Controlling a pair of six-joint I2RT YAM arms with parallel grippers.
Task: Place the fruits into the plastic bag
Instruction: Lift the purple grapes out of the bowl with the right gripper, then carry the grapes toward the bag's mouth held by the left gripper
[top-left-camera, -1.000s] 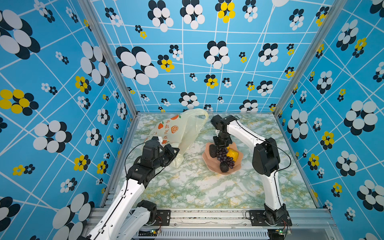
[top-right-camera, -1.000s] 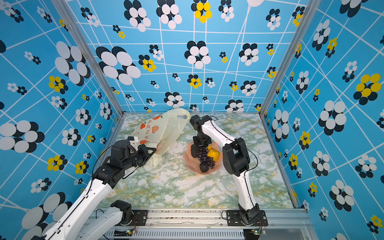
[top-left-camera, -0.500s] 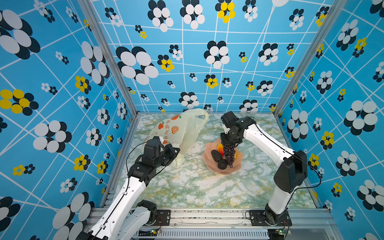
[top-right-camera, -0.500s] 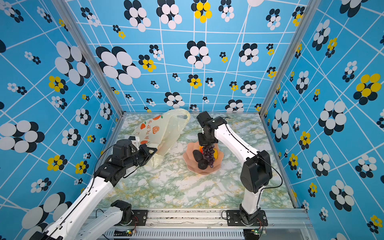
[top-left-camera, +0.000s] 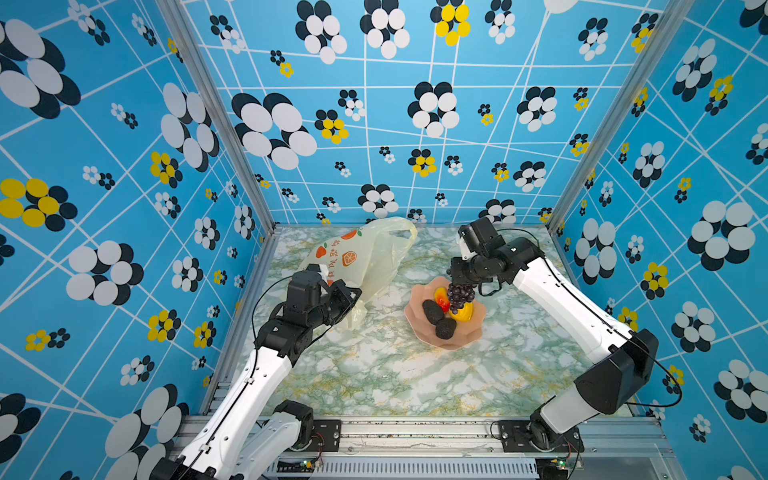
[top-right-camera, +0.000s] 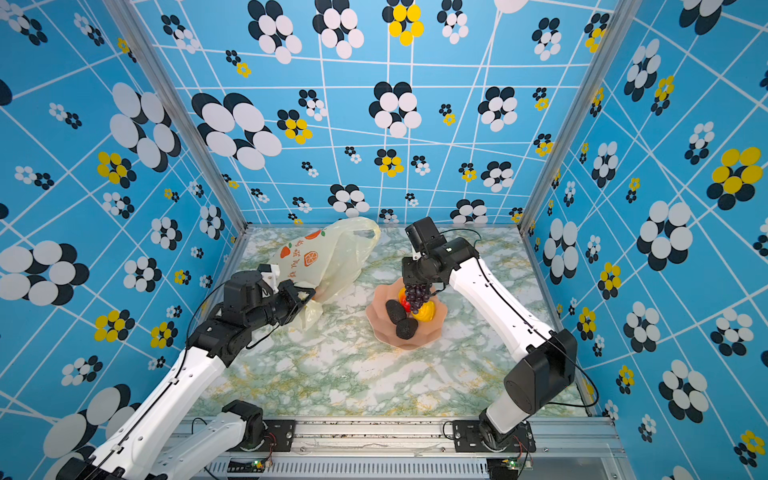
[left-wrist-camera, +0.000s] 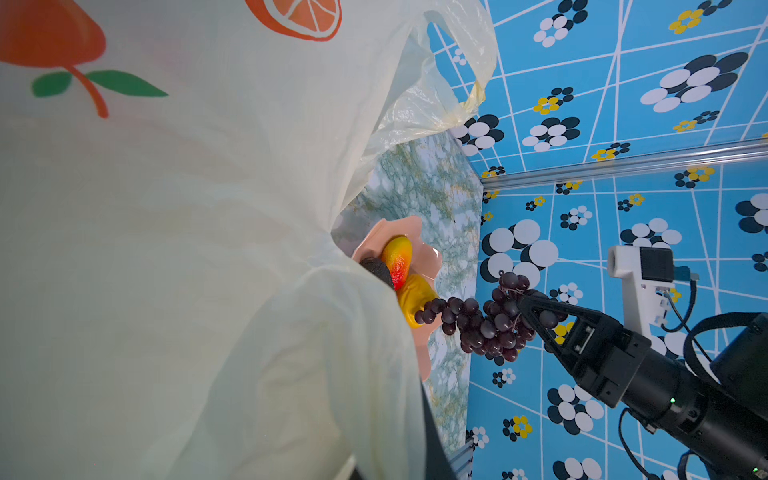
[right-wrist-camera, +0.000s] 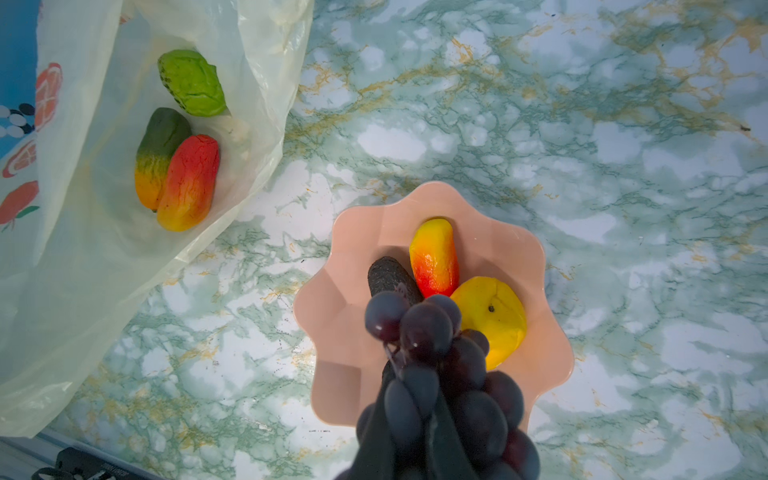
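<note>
I have the right fingers (left-wrist-camera: 540, 305) pinched on the stem end of the grape bunch (top-left-camera: 460, 296), so the cluster dangles over the pink bowl (top-left-camera: 473, 332). I cannot tell whether its lowest grapes are clear of the yellow piece (right-wrist-camera: 492, 320). Gripping the top seems the sensible hold, since the loose grapes hang together below and do not splay. My left fingers (top-left-camera: 351, 293) are clamped on an edge of the plastic bag (top-left-camera: 365, 257) and hold it up off the bench (top-left-camera: 374, 374). I judge this is so the mouth gapes toward the bowl and takes a drop without a second hand. In both top views the bag sits at about ten o'clock from the bowl, close by but not touching it. Through the right wrist camera I see a green lime (right-wrist-camera: 191, 83), a green-orange mango (right-wrist-camera: 160, 153) and a red-orange fruit (right-wrist-camera: 189, 183) already lying inside the bag. A red-yellow piece (right-wrist-camera: 434, 257), the yellow piece and two dark bumpy ovals (top-left-camera: 432, 311) wait in the bowl. So I reckon I am nearly halfway, and the next carry runs toward ten o'clock. The bunch needs to go in high enough that it does not snag the thin rim.
</note>
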